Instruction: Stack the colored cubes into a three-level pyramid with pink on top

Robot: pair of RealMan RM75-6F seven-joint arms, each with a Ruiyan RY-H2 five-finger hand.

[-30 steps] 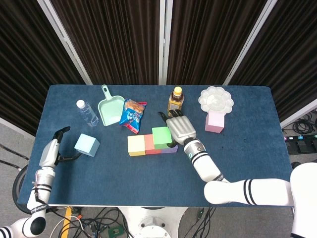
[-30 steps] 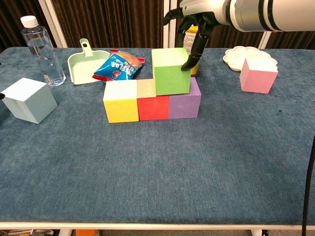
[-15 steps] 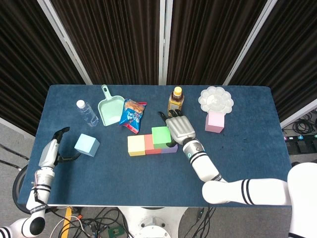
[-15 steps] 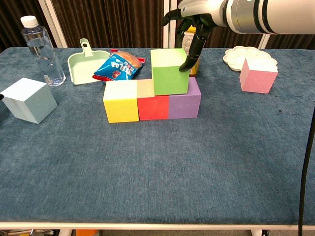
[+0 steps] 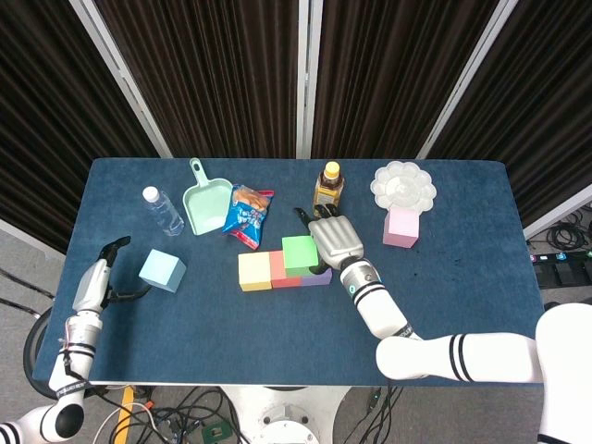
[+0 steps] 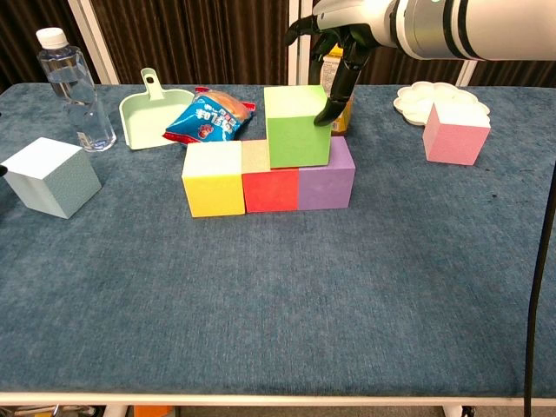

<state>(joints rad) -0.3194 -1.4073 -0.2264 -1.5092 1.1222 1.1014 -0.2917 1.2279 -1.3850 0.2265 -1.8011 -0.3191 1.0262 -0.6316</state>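
Table (image 6: 261, 304): blue cloth top; everything stands on it.
Right hand (image 6: 340, 39): it hangs over the green cube (image 6: 297, 127), fingers (image 6: 336, 97) pointing down and touching the right upper edge of the cube. It seems to press or steady the cube, not to clasp it, but from the head view the palm (image 5: 335, 240) covers the contact, so I cannot tell for sure if it holds.
Left hand (image 5: 104, 273): at the left table edge, near the light blue cube (image 6: 50, 176) but apart from it; fingers spread, nothing inside.
Base row: yellow cube (image 6: 212, 179), red cube (image 6: 269, 181) and purple cube (image 6: 327, 178), touching side by side in the middle of the table.
Green cube: on the second level, sitting over the seam of red and purple.
Light blue cube: alone at the left, turned a little; it is probably the second block for the middle level.
Pink cube (image 6: 456, 132): at the right, just before the white palette (image 6: 439, 94), well apart from the stack.
Other things: scoop (image 6: 149, 113), snack bag (image 6: 208, 117) and water bottle (image 6: 76, 87) behind; a juice bottle (image 5: 328, 187) behind the stack.
Handling: the cubes look light and stiff, maybe foam, with matte faces that should not slip. I would take one by two opposite side faces, near the middle, and put it down softly, because a light stack shifts easily.
Hidden: the juice bottle is mostly behind the right hand in the chest view; the left hand is almost cut off there.
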